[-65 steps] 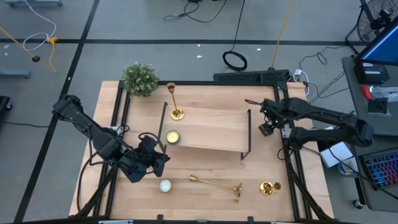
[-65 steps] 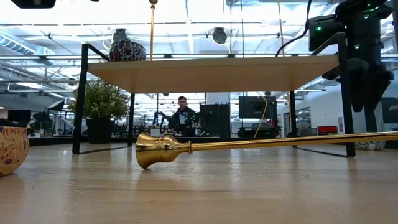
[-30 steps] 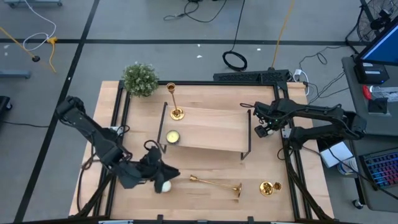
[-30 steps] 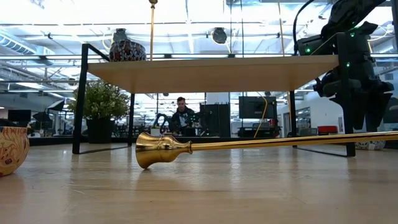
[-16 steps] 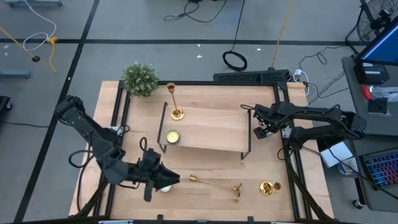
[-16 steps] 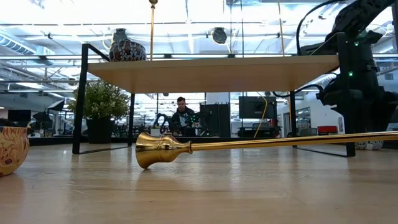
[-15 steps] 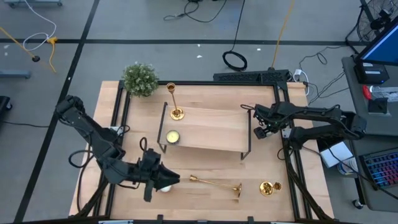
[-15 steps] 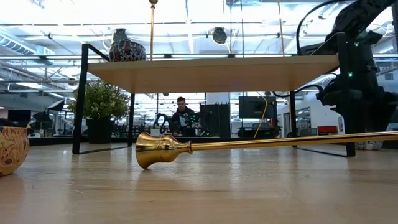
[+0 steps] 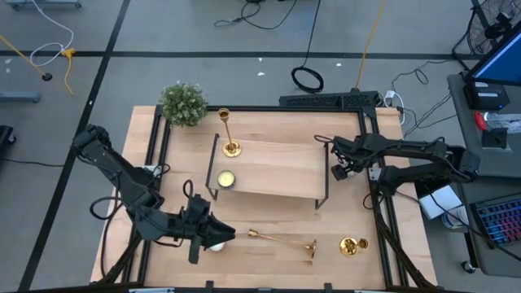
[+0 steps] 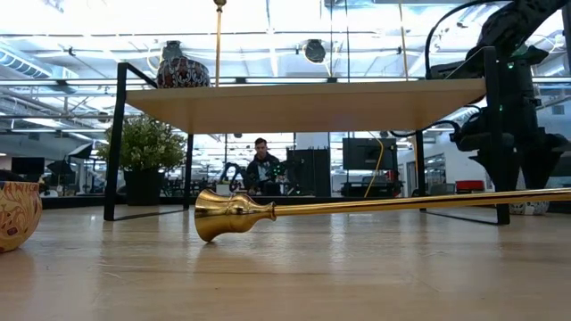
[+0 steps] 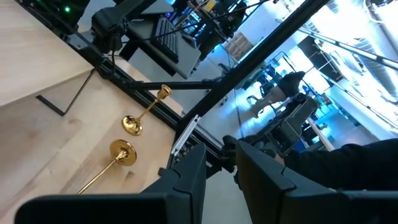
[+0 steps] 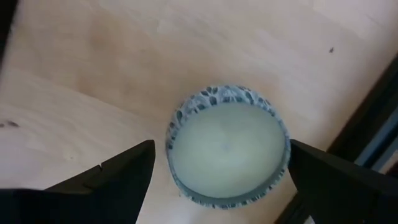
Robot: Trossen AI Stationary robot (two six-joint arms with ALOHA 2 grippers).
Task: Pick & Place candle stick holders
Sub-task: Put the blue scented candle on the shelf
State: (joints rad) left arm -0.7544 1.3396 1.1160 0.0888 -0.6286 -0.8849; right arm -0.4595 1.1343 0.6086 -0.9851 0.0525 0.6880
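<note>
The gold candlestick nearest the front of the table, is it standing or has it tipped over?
Tipped over. The candlestick lies flat on the table, its long stem level along the wood in the low view.

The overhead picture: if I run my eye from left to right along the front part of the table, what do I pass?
Left gripper over a small white candle → gold candlestick lying on its side → another gold candlestick near the right edge.
</note>
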